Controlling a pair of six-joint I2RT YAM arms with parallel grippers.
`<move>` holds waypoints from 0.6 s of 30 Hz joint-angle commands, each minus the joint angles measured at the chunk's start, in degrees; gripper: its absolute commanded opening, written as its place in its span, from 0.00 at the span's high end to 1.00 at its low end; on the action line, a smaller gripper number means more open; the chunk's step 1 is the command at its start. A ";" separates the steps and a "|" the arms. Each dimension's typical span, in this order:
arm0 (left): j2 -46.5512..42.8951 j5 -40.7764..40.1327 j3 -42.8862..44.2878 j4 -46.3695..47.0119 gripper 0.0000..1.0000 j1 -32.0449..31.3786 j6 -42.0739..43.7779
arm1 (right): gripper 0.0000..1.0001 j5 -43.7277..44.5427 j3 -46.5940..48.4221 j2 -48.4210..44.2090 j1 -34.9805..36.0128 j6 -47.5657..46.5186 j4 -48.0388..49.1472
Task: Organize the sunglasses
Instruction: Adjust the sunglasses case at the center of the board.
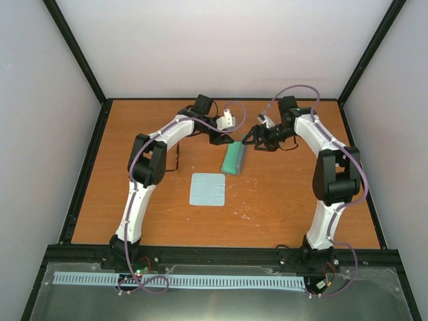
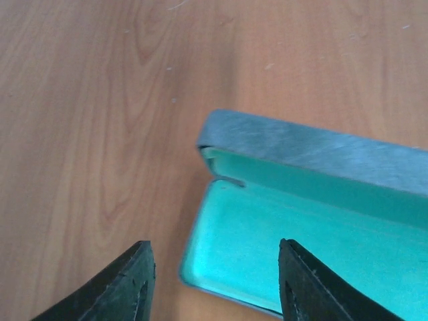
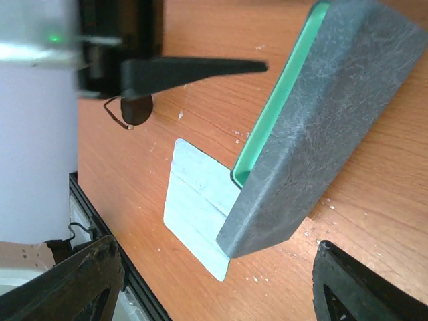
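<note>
Two sets of jaws stand open and empty at the far end of the open case: the left jaws over its green-lined corner, the right jaws just beside its grey lid. The sunglasses lie on the bench, left of the blue cloth, beside the left arm and apart from the case.

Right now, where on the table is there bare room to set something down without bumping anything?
Bare tabletop: right of the light-blue cloth, out to the right arm; and the left strip beside the left arm. Crowded at back centre: the left hand and right hand meet at the open glasses case, sunglasses just left of it.
</note>
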 commanded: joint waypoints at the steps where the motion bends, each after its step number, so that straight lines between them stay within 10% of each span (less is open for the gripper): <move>1: 4.51 -3.08 7.21 -0.78 0.50 0.34 4.42 | 0.24 2.75 -2.06 -6.14 -1.55 0.29 -1.71; 18: 9.25 -3.95 11.22 -2.16 0.59 -1.86 9.19 | 0.25 -0.72 -8.31 -9.22 -6.13 -1.88 -0.69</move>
